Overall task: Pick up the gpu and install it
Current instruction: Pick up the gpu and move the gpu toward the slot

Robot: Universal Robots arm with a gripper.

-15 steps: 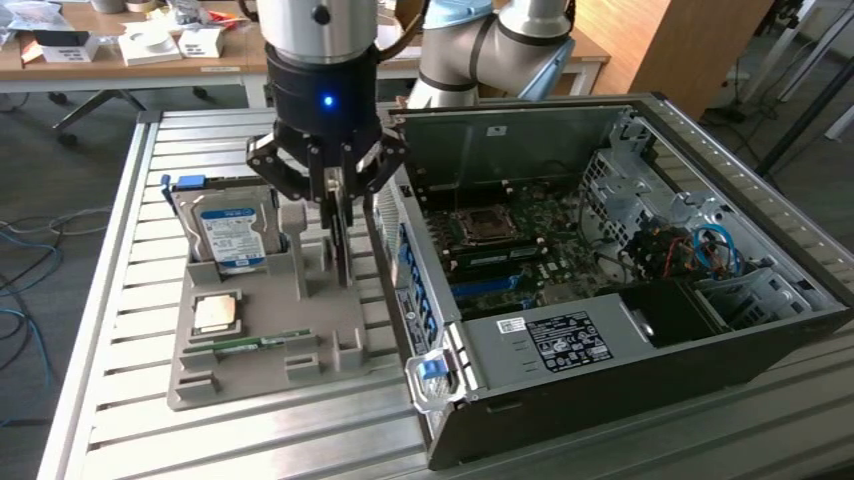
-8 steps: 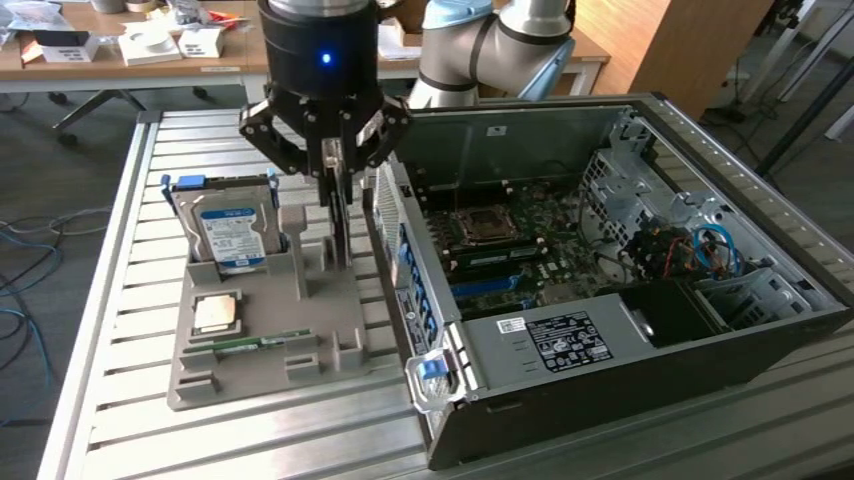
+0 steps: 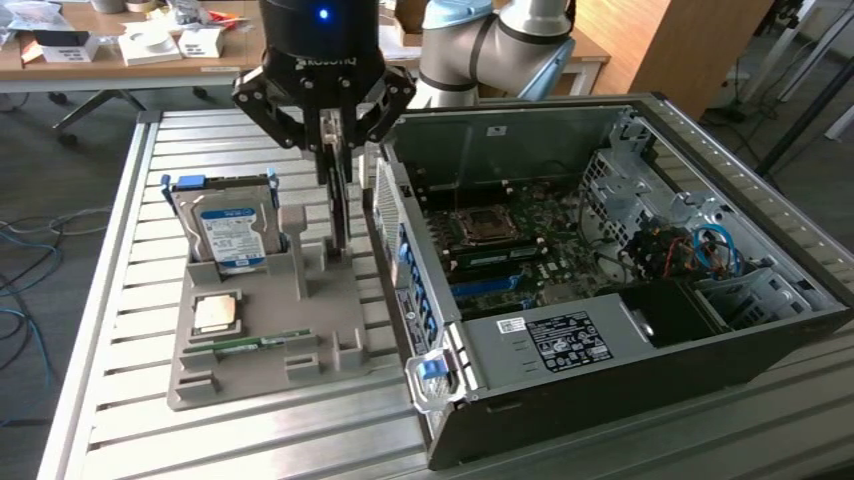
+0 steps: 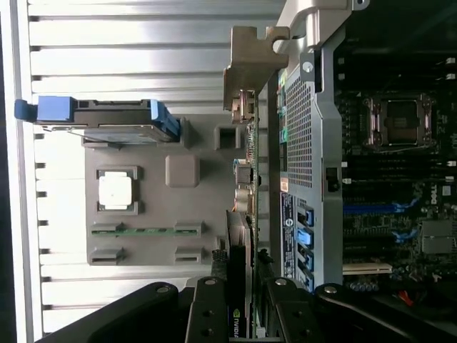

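The gpu [image 3: 343, 205] is a thin black card seen edge-on, hanging upright from my gripper [image 3: 336, 150], which is shut on its upper edge. It stands over the exterior view's right side of the grey holder [image 3: 334, 335], close beside the open computer case [image 3: 641, 330]. I cannot tell whether its lower edge still touches the holder's slot. In the wrist view the gpu [image 4: 245, 179] runs as a narrow strip with its metal bracket [image 4: 250, 64] at the far end. There my gripper [image 4: 241, 289] has a black finger on each side of the card.
On the grey holder [image 4: 182, 207] stand a silver hard drive [image 3: 230, 225] [image 4: 107, 118], a square processor [image 3: 218, 315] [image 4: 118, 191] and a green memory stick [image 3: 254, 343] [image 4: 143, 230]. The case shows its motherboard [image 3: 521, 240] [image 4: 393, 179]. All rests on a slatted metal table [image 3: 120, 300].
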